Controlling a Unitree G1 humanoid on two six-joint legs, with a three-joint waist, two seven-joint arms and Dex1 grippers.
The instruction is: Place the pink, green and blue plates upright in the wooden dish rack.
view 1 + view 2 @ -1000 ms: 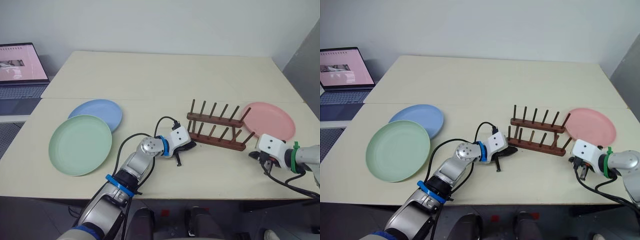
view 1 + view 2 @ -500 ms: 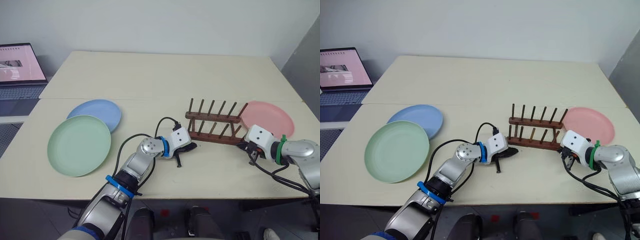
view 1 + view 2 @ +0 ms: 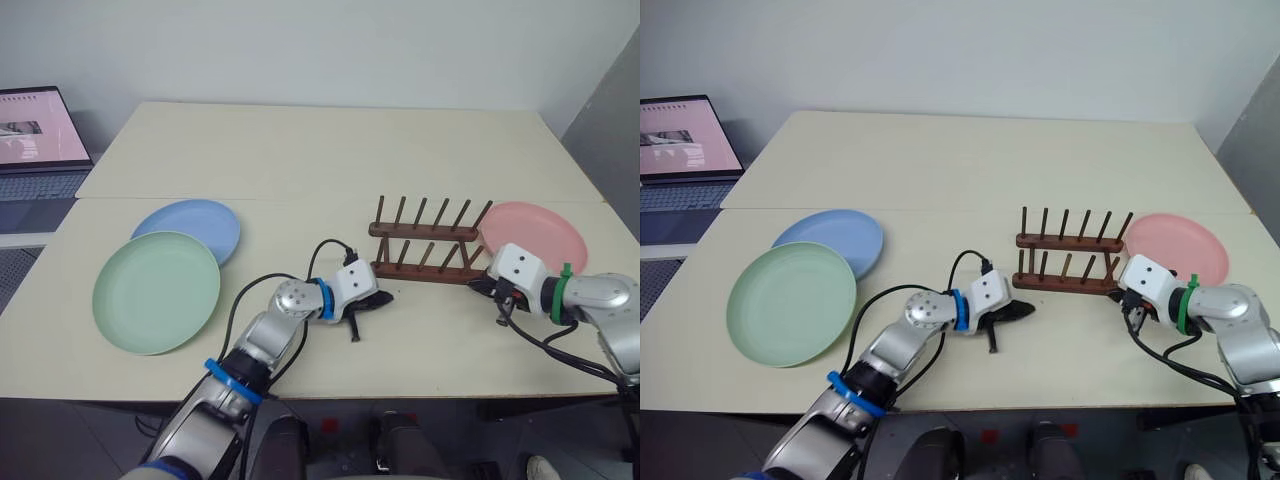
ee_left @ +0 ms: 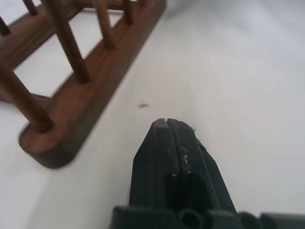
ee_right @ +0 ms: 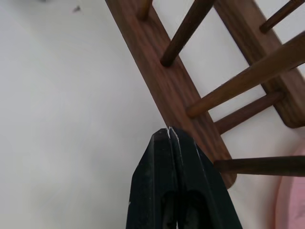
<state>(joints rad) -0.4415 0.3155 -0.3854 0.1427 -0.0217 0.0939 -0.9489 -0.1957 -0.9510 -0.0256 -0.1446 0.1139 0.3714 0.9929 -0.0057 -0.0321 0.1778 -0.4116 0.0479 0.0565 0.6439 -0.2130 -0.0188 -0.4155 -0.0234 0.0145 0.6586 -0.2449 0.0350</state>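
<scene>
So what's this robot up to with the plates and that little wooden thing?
It is meant to stand three plates in the wooden rack, but none is in yet. The green plate and blue plate lie flat on the table's left side, the pink plate beside the rack's right end. Both grippers are shut and empty, the left gripper and right gripper at opposite ends of the rack.

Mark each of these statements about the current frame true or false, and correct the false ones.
1. The wooden dish rack holds no plates. True.
2. The green plate lies under the blue plate. False: the green plate overlaps on top of the blue one's near edge.
3. The pink plate lies flat at the rack's right end. True.
4. The left gripper holds a plate. False: it is shut on nothing, near the rack's left end.
5. The right gripper is open. False: its fingers are shut at the rack's near rail.
</scene>
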